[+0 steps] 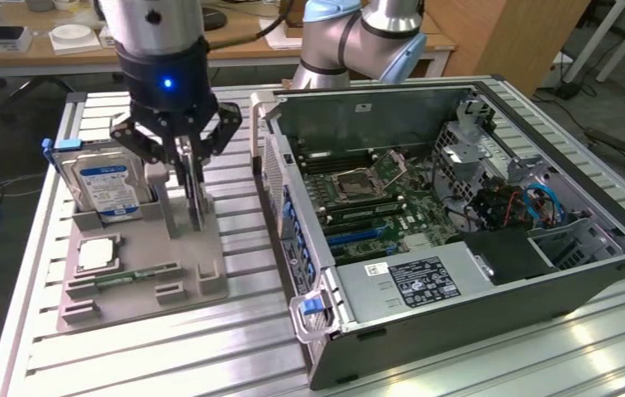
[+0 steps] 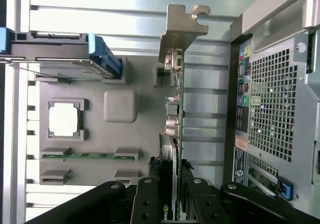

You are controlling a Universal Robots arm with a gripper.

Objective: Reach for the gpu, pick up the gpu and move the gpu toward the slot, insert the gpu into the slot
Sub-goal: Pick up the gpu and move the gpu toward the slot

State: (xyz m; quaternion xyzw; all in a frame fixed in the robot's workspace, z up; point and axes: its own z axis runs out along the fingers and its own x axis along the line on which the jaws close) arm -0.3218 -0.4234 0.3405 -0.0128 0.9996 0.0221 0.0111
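Exterior view: the gripper (image 1: 188,178) pinches the gpu (image 1: 196,211), jaws pressed on both faces. The card stands on edge along the tray's (image 1: 147,289) edge nearest the computer case (image 1: 456,248). The hard drive (image 1: 108,186) stands upright at the tray's far corner, just beside the claw. A narrow strip of table (image 1: 246,331) lies between tray and case.

Wrist view: the gpu (image 2: 173,134) is seen edge-on between the gripper (image 2: 172,211) fingers (image 2: 147,204). Its metal bracket (image 2: 177,28) overhangs the tray (image 2: 120,73) edge. The case wall (image 2: 270,103) is near.

Slatted metal tabletop (image 1: 180,356), grey parts tray (image 1: 197,273) set near its edge at the exterior view's left, open computer case (image 1: 456,331) laid beside it.
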